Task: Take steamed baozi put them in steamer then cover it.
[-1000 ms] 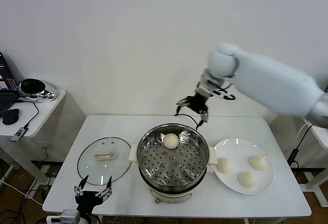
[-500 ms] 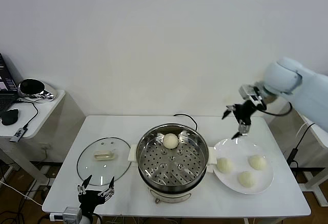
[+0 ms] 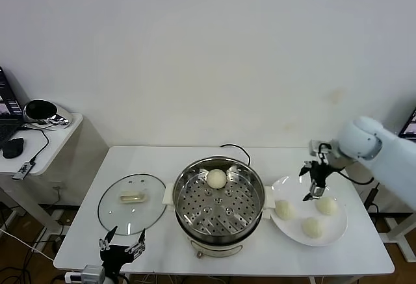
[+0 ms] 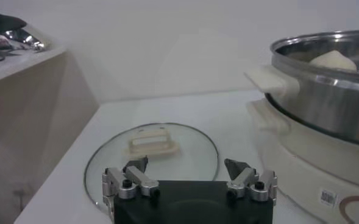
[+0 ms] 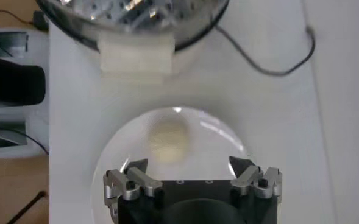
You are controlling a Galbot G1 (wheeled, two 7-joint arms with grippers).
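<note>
Change: right tool [image 3: 312, 181], fingers spread and empty, has swung from behind the shiny round steel steamer [image 3: 219, 205] to above the flat white plate [image 3: 336, 228] right of it | buns: one cream-white dome-shaped baozi [image 3: 216, 179] sits in the steamer, three wait on the plate, the far-right one [image 3: 327, 206] nearest | judgement: second pick starting | left tool [image 3: 121, 247] spread, parked at the desk edge left of the steamer, by the round clear glass cover [image 3: 132, 203].

A staged test room or lab is suggested rather than a lived-in kitchen. A plain white tabletop [image 3: 162, 157] is set against a bare white wall [image 3: 195, 50], with no cupboards, sink or stove fitted around it. An electric steamer [image 3: 219, 201] with a black cord [image 3: 235, 149], a glass cover [image 3: 132, 203] and a white plate [image 3: 338, 229] are laid out neatly. At the left, a side desk [image 3: 45, 138] is seen, on which a laptop [image 3: 8, 112], a mouse [image 3: 12, 147] and cables are kept.
</note>
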